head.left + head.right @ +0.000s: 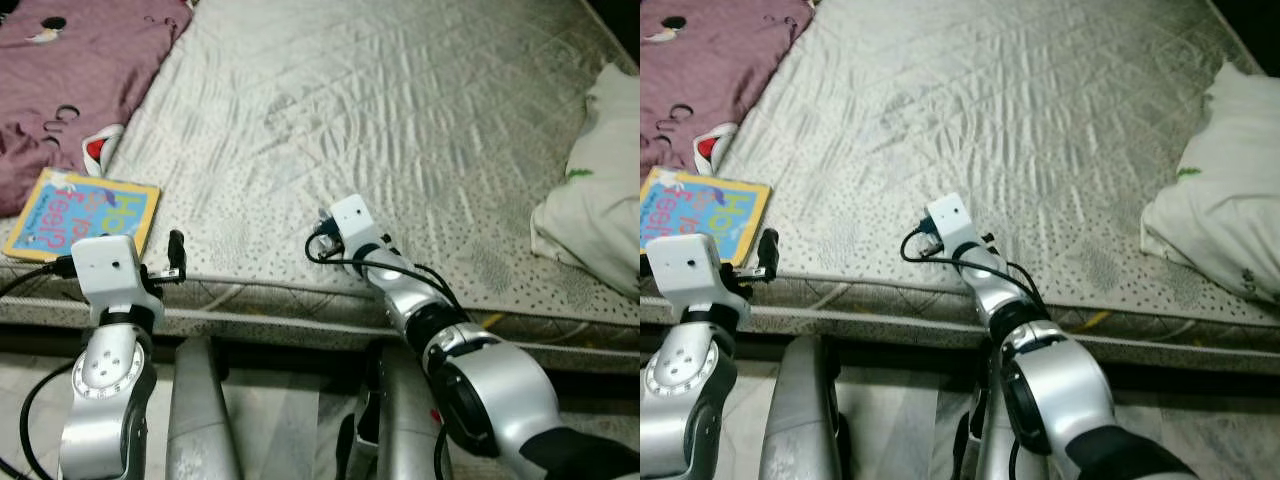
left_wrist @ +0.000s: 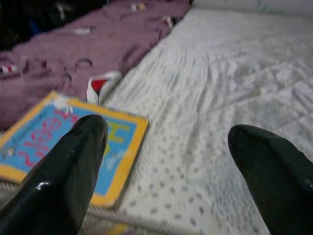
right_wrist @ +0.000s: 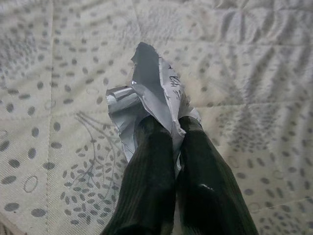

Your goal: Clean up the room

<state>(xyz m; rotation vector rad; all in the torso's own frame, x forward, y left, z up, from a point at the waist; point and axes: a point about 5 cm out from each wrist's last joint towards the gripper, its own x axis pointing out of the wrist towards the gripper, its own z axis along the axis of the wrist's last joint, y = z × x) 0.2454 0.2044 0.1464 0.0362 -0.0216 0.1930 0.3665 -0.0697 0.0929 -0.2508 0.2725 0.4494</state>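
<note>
A crumpled silver wrapper [image 3: 145, 83] with writing on it is pinched between the two black fingers of my right gripper [image 3: 173, 125], which is shut on it just above the dotted grey mattress [image 1: 400, 120] near the front edge. In the left eye view that gripper [image 1: 325, 228] sits under its white wrist box. My left gripper [image 1: 172, 252] is open at the mattress's front left edge, fingers [image 2: 73, 161] spread wide. A blue and yellow children's book [image 1: 85, 215] lies flat just beyond and to the left of it, also visible as the book [image 2: 63, 142] in the left wrist view.
A purple blanket [image 1: 70, 70] covers the far left of the mattress, next to the book. A white pillow or bundle [image 1: 600, 190] lies at the right edge. My silver legs [image 1: 200, 410] stand against the bed's front side.
</note>
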